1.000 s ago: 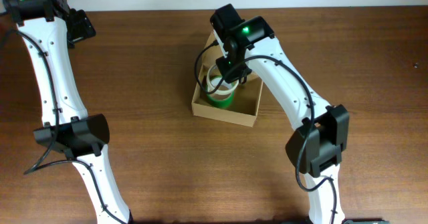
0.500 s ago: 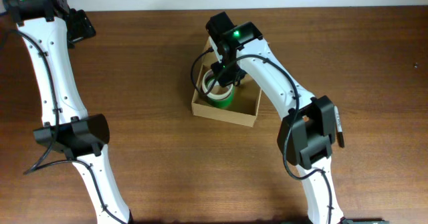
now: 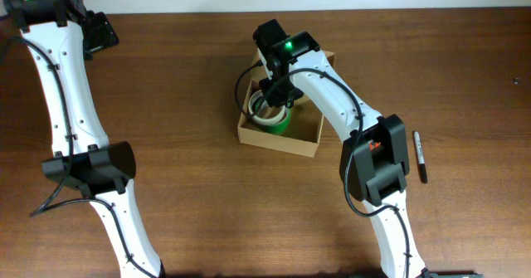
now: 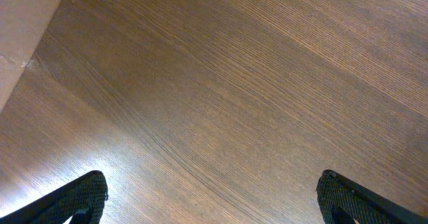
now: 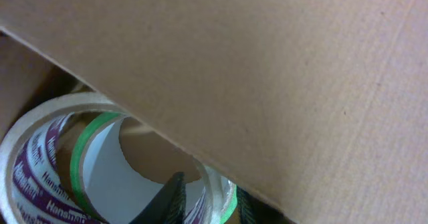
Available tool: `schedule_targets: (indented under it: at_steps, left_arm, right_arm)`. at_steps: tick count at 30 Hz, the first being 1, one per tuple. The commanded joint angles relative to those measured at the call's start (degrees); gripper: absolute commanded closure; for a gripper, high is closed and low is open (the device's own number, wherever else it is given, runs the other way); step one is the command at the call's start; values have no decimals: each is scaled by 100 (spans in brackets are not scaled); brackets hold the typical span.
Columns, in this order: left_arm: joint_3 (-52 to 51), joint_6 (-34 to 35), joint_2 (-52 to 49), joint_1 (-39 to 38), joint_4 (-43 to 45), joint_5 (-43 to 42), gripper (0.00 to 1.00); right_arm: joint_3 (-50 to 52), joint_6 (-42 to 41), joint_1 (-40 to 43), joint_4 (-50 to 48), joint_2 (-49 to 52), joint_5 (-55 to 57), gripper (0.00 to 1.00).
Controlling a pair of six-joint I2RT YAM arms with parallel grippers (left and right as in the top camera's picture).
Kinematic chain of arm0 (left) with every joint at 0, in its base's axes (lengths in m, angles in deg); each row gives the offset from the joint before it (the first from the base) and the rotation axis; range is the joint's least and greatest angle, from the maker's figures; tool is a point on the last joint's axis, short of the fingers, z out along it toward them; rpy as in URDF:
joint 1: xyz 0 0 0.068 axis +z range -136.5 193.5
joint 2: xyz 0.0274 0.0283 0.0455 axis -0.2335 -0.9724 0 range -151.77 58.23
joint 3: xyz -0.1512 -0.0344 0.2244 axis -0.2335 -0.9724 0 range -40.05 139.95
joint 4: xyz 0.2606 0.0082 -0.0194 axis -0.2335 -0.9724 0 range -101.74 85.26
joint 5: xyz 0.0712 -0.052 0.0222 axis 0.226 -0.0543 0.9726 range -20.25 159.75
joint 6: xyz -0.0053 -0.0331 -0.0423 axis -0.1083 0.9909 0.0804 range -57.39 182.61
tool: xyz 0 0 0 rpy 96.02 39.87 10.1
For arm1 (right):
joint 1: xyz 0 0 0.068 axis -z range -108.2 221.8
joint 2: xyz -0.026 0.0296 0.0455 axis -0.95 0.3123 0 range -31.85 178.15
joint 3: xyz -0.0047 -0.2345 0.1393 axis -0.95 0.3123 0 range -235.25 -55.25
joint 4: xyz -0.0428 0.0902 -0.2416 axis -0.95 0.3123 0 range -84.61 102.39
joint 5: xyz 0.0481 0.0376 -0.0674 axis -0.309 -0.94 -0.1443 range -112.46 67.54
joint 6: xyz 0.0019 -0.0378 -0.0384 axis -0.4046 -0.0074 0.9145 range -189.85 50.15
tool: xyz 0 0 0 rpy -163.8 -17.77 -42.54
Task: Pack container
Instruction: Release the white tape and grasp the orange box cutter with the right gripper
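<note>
A: Checking the right fingers (image 3: 275,95). Reaching down inside the container (image 3: 279,145), mid-counter (image 3: 191,187), over the clear printed tape roll (image 5: 27,164) and the green tape roll (image 3: 280,124).

B: Confirming. Now parting narrowly, after being pinched tight a second ago. Straddling the clear roll's rim. Not possible to tell from the wrist view whether still gripping it.

A: Asking what that means for packing.

B: Probably releasing the clear roll into the container, leaning on the green one. Also uncovering a black marker (image 3: 421,157) on the counter, right of the container, with the arm swinging leftward. Possibly awaiting packing next.

A: Requesting left fingers (image 3: 101,31) status.

B: Hanging spread wide over bare counter at the far corner, holding nothing. Container standing open.
</note>
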Motion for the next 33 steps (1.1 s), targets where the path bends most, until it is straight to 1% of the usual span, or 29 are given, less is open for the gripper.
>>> schedule_targets:
  at_steps: [1, 6, 8, 11, 15, 17, 21, 23, 24, 26, 28, 29, 33]
  left_arm:
    - [-20, -68, 221, 20, -17, -42, 0]
    - [-20, -68, 221, 20, -17, -42, 0]
    - [-20, -68, 221, 20, -17, -42, 0]
    - [-20, -68, 221, 20, -17, -39, 0]
    - [-20, -68, 221, 20, -17, -39, 0]
    - [-20, -68, 221, 20, -17, -42, 0]
    - [-20, -68, 221, 20, -17, -39, 0]
    - [-20, -68, 221, 20, -17, -42, 0]
    - [-20, -68, 221, 20, -17, -39, 0]
    - [-20, -68, 221, 20, -17, -42, 0]
    - [-20, -68, 221, 20, -17, -42, 0]
    - [-20, -68, 221, 20, -17, -42, 0]
    - [-20, -68, 221, 20, -17, -42, 0]
  right_arm:
    - [-9, -33, -46, 59, 20, 79, 71]
    - [-529, 116, -68, 487, -273, 345, 67]
    - [-848, 166, -68, 706, -568, 560, 65]
    - [-929, 223, 20, 890, -1239, 885, 62]
    - [-575, 223, 404, 828, -2385, 901, 60]
    - [-96, 223, 730, 634, -3012, 903, 58]
    - [1600, 299, 1694, -120, -4393, 1051, 53]
    - [2566, 352, 2295, -474, -4996, 1047, 49]
    - [2955, 350, 2549, -533, -5198, 1027, 48]
    - [3620, 350, 2942, -450, -5423, 723, 47]
    - [4201, 350, 3123, -358, -5445, 295, 45]
    - [4457, 350, 3126, -402, -5412, 199, 43]
    - [5248, 350, 2973, -743, -5160, 9, 43]
